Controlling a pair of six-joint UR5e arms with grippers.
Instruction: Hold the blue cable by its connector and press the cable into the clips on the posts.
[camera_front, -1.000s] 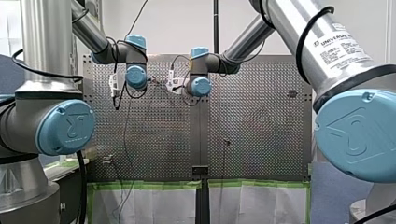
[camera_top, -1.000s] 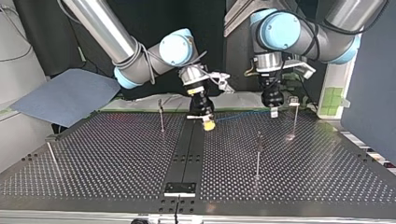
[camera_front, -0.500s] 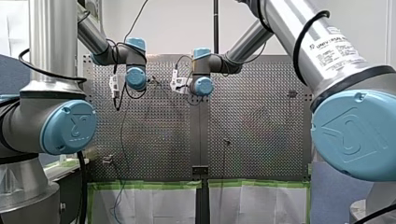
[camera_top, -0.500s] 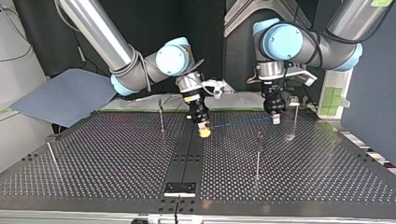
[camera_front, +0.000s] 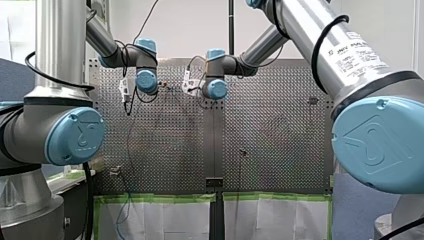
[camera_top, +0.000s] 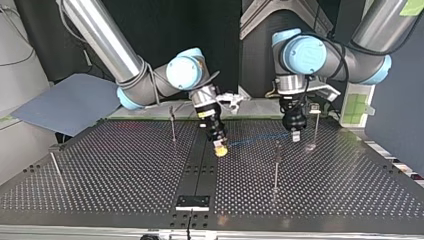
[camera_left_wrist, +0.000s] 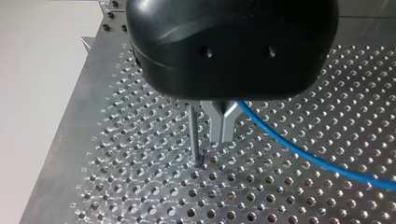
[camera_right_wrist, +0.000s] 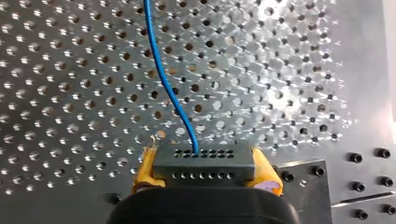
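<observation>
Two grippers work low over the table (camera_top: 115, 180), both in hand with the cable; we find the right gripper (camera_right_wrist: 205, 170) closed on the connector (camera_right_wrist: 204, 157), its yellow pads (camera_right_wrist: 145, 169) clamping the dark block from either side; the cable (camera_right_wrist: 166, 88) leaves the connector's face and runs ahead over the perforated plate. We find the left gripper (camera_left_wrist: 219, 136) with its metal fingers (camera_left_wrist: 212, 119) drawn together on the cable, which comes out at their side and runs off above the plate; a post (camera_left_wrist: 192, 130) stands upright just beside those fingers. In the top view the cable spans as a blue line between the grippers, the right one at the view's middle, the left one further right; a clip (camera_top: 314, 107) sits level with the left gripper, just to its right; a second post (camera_top: 276, 165) stands nearer the camera, between the grippers; whether it touches the cable we cannot tell.
</observation>
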